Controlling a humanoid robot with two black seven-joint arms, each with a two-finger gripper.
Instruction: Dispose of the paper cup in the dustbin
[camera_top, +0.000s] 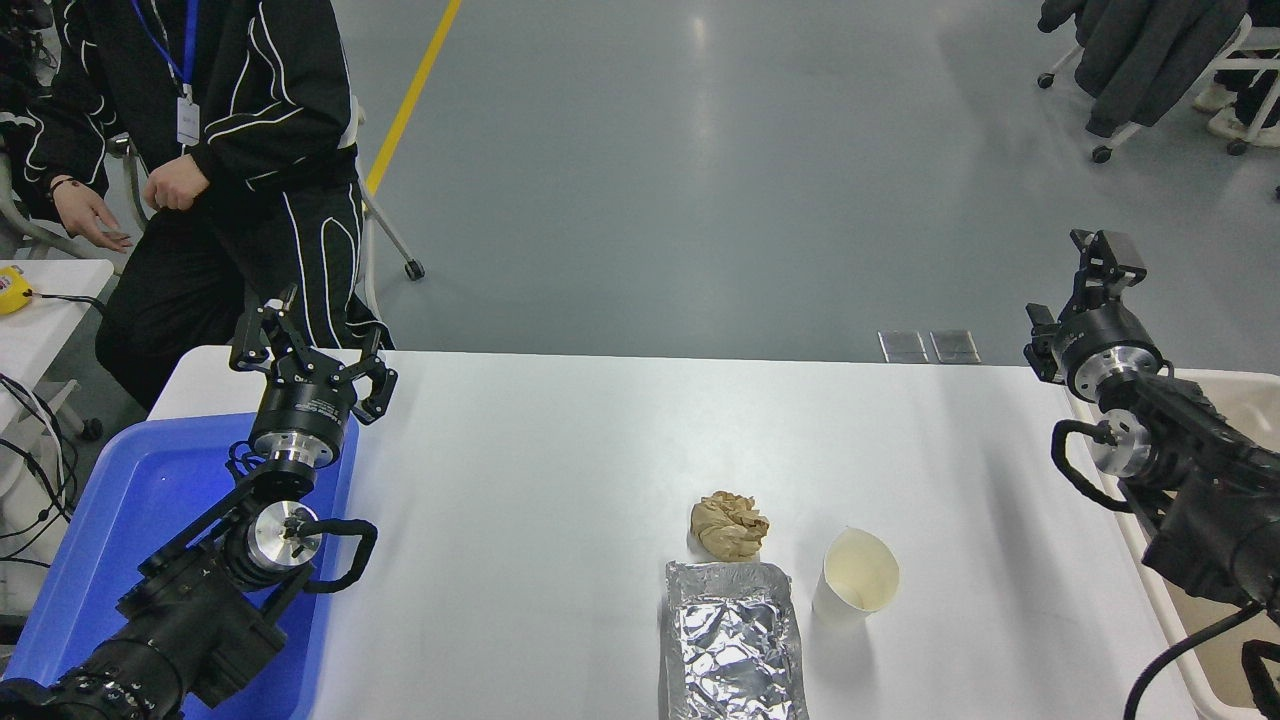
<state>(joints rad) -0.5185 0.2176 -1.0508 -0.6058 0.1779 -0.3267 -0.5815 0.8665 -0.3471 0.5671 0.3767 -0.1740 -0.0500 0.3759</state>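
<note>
The paper cup (858, 583), white with a cream inside, stands upright on the white table (560, 450) at the front right. The dustbin (1245, 395), beige with a pale rim, sits past the table's right edge, mostly hidden by my right arm. My right gripper (1076, 290) is open and empty, raised above the table's far right corner next to the dustbin, far from the cup. My left gripper (312, 350) is open and empty, parked at the far left over the blue tray's corner.
A crumpled brown paper ball (729, 525) and a silver foil tray (732, 640) lie just left of the cup. A blue plastic tray (120, 530) sits at the left edge. A person (240, 120) in black stands at the far left corner.
</note>
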